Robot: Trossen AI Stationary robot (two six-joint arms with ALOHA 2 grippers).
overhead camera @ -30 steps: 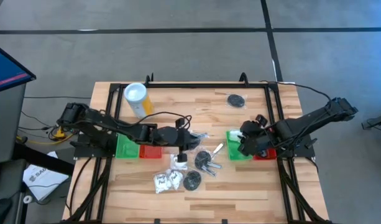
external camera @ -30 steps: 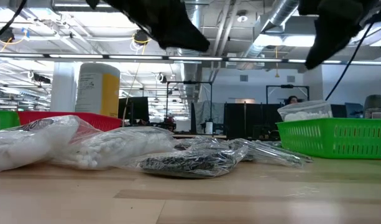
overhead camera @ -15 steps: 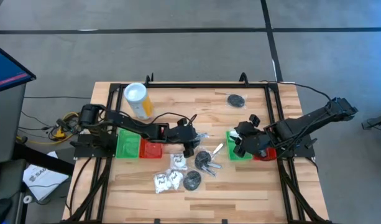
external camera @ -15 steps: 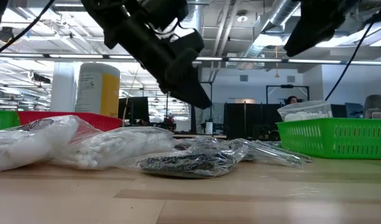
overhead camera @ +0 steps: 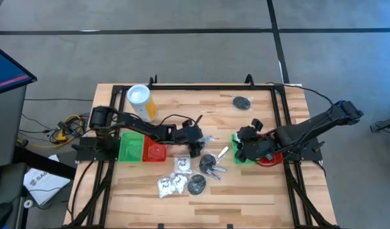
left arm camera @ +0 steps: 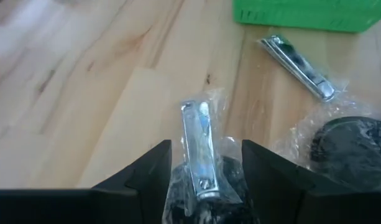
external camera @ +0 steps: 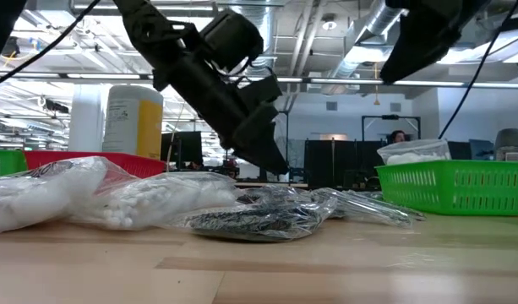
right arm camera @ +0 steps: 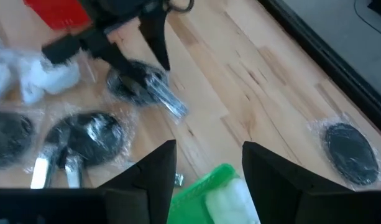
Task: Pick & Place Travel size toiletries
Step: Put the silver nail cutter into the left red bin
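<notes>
I judge the job barely started: most toiletries are still loose on the table (overhead camera: 264, 191). My left gripper (overhead camera: 196, 147) is down at the middle of the board with its fingers about half open and nothing between them yet; its wrist view shows a bagged silvery clipper (left arm camera: 197, 149) lying on a dark disc right in the gap, so that looks like my next pick. Just toward 4 o'clock from there sit another black disc (overhead camera: 208, 163) and a second clipper (overhead camera: 221, 152); toward 6 o'clock are white sachets (overhead camera: 171, 184) and one more disc (overhead camera: 196, 185). A lone disc (overhead camera: 242, 102) lies well apart at 1 o'clock. My right gripper (overhead camera: 243, 142) hangs over the right green tray (overhead camera: 235, 157) with its fingers apart and empty; something white (right arm camera: 226, 200) already lies in that tray, so one item seems placed. The left green tray (overhead camera: 128, 148) and red tray (overhead camera: 156, 153) hold nothing I can see.
</notes>
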